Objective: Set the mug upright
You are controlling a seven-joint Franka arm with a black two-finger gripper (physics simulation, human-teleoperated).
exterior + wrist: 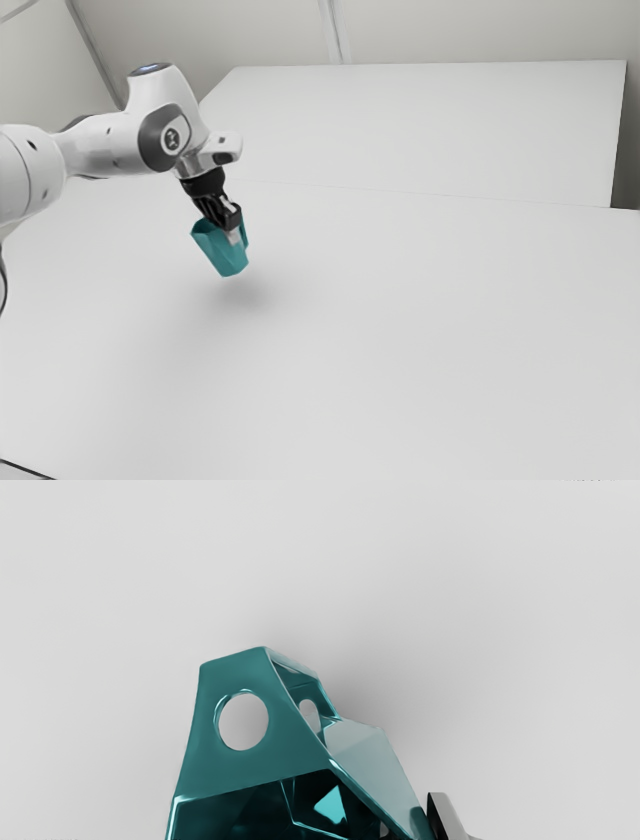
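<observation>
Exterior view: had mug (222,254) clamped in gripper (235,234), tilted above table (420,330) (soft shadow (240,297) underneath, lol), presumably for room to swing it level.

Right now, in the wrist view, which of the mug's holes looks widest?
The round hole in the broad face of the mug; the one beyond looks narrower.

A broad, pale grey bench (400,350) is seen in the exterior view, its surface smooth and evenly lit. Its plain top is darkened by a soft, blurred shadow (238,297), left of centre in that view. Toward the back, the pale expanse is crossed by a thin, faint line (430,193); whether the white plane (430,120) beyond is part of the same bench cannot be told. In the wrist view, grey shading is spread over the same pale surface.
</observation>
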